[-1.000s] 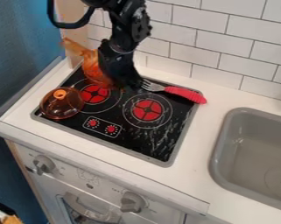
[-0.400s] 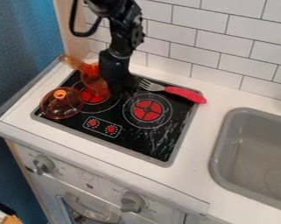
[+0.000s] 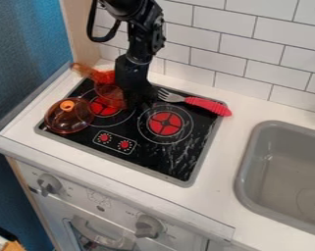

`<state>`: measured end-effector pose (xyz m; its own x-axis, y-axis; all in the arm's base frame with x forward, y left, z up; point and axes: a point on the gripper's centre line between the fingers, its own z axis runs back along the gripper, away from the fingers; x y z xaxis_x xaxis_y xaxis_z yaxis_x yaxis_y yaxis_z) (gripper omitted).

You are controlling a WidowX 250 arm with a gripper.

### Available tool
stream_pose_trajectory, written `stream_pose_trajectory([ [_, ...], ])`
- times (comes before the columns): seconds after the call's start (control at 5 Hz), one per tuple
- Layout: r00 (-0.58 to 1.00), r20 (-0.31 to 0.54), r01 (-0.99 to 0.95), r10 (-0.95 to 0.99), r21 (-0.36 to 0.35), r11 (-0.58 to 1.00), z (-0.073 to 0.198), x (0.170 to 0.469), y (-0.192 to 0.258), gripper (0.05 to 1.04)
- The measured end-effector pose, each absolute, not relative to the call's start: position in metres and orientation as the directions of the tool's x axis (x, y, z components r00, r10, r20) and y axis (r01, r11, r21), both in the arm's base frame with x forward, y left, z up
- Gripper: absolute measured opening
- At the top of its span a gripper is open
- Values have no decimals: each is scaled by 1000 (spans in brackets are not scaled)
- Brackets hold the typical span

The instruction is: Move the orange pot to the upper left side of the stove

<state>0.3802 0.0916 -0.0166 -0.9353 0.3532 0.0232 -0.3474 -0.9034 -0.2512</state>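
Orange pot (image 3: pixel 110 95) at 11 o'clock on the stove (image 3: pixel 176 164), claw (image 3: pixel 144 104) by its 4 o'clock side, open or closed I cannot tell; drift toward 8 could knock the lid (image 3: pixel 67 119), a swing toward 2 could snag the fork (image 3: pixel 202 103)

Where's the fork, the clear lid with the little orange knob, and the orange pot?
Fork (image 3: pixel 207 105): camera view, on its red handle.
Lid (image 3: pixel 67 105): camera view, on its knob.
Orange pot (image 3: pixel 110 93): camera view, on its body.
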Motion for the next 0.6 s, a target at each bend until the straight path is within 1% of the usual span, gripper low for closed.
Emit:
stream_pose_trajectory([
  [0.2,-944,26,-326,330,-249,-912,-19,377,88,288],
  [0.6,-943,34,-329,331,-249,-911,-17,375,85,853],
])
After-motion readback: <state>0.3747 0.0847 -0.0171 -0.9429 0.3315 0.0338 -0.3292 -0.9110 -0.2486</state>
